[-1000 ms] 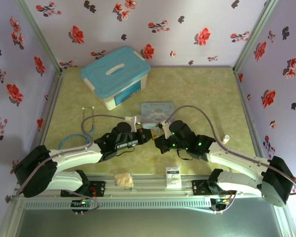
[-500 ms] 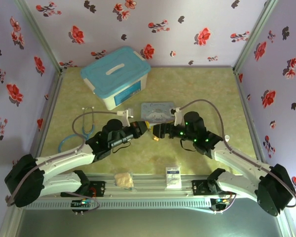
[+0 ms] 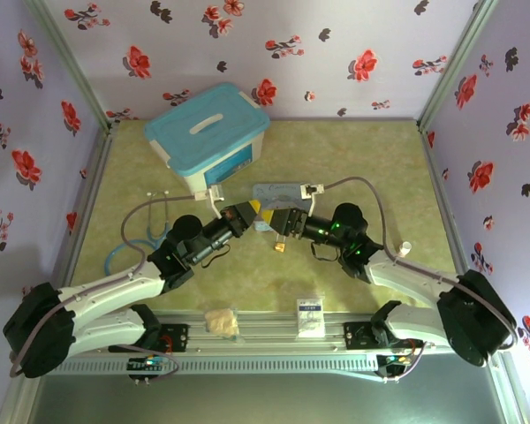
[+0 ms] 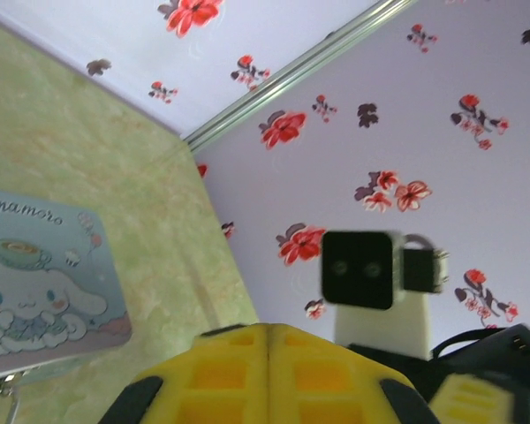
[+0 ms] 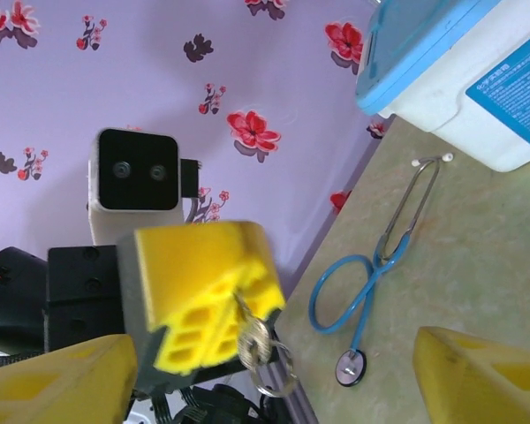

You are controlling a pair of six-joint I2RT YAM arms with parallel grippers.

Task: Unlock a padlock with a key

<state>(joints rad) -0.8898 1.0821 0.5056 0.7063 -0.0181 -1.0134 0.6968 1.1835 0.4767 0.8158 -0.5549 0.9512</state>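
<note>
The small brass padlock (image 3: 280, 248) lies on the green table, just below my two grippers and apart from both. My left gripper (image 3: 251, 211) is shut on the key (image 5: 254, 340). In the right wrist view the thin metal key sticks out from between the left gripper's yellow fingertips (image 5: 214, 296), and a key ring hangs from it. In the left wrist view its yellow pads (image 4: 238, 375) are pressed together. My right gripper (image 3: 285, 222) faces the left one with its jaws wide open and nothing between them; its yellow fingers (image 5: 53, 382) stand at the frame's lower corners.
A pale blue cartoon tin (image 3: 281, 196) lies just beyond the grippers. A white box with a blue lid (image 3: 208, 132) stands at the back left. A blue stethoscope (image 3: 150, 234) lies to the left. A small white card box (image 3: 311, 315) and a beige lump (image 3: 221, 322) sit at the near edge.
My right gripper has opened and the padlock still lies on the table. Both grippers have moved away from me toward the tin, the left still shut on the key.
</note>
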